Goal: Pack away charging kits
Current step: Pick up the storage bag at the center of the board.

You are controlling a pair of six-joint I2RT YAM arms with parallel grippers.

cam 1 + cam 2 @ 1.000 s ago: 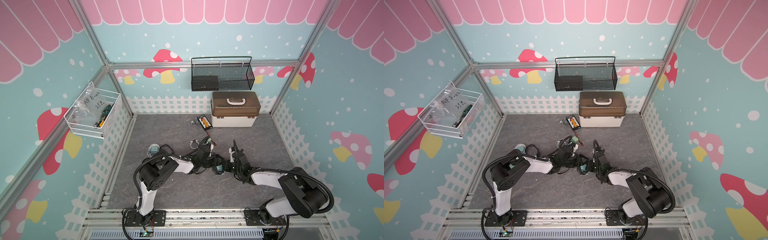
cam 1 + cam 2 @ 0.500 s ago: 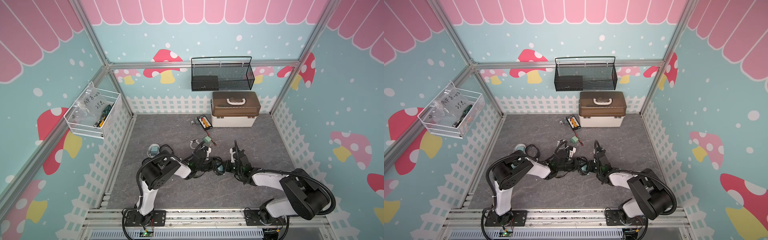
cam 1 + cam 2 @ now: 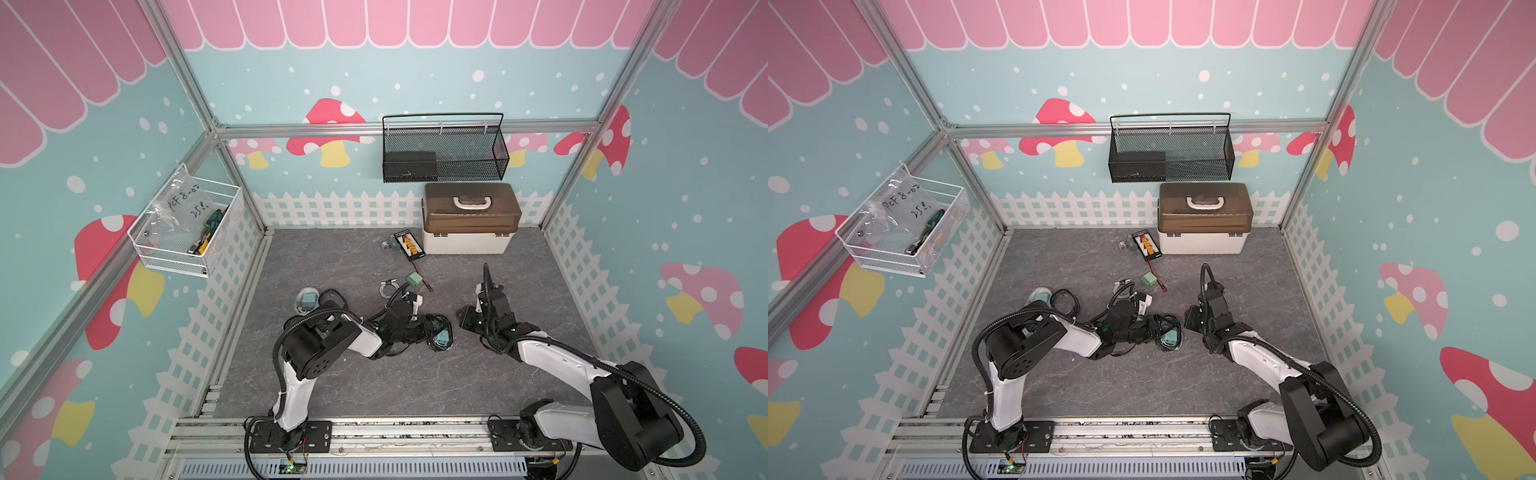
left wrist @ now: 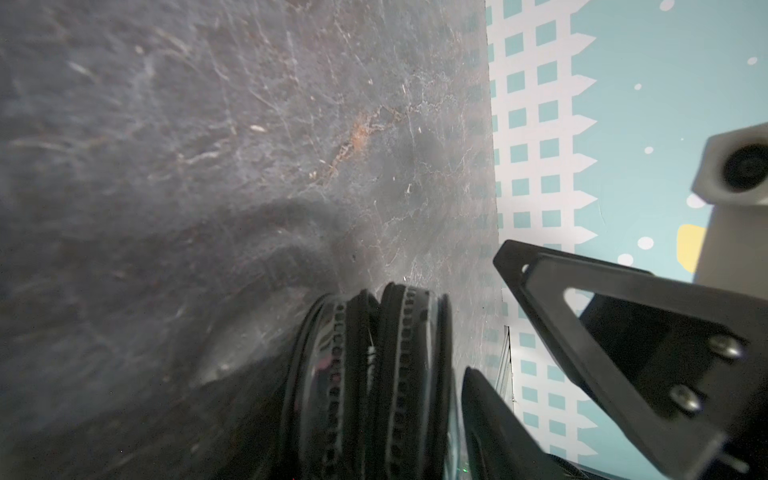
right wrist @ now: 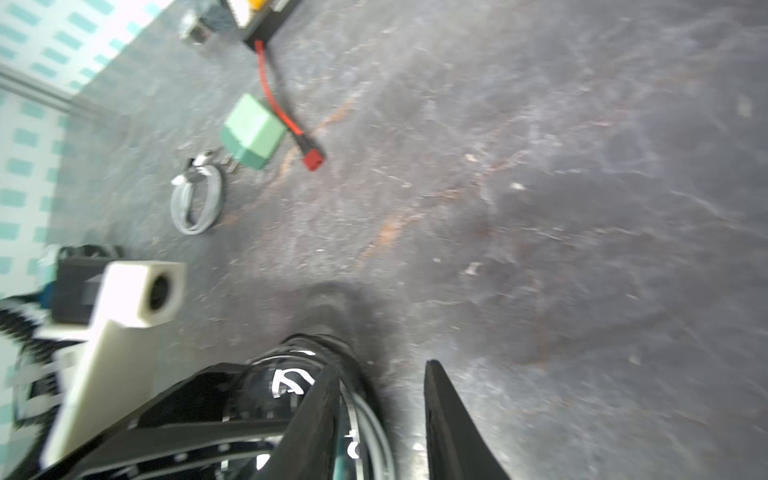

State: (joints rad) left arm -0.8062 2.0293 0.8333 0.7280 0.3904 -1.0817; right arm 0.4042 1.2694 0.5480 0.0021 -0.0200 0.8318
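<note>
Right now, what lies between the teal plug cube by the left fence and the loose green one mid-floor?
A black cable coil beside the teal cube, then a small white cable coil beside the green cube; both top views show it.

The left arm (image 3: 293,386) and right arm (image 3: 552,357) had glossy white links, bulky black joint housings (image 3: 623,419) and flat black base plates (image 3: 320,434). Ribbed black cable hoses (image 3: 286,332) ran along both. Each wrist bore a white camera block (image 5: 137,291). The left gripper had tapering black jaws; one finger (image 4: 615,328) showed a triangular cut-out and two silver screws (image 4: 725,347).
</note>
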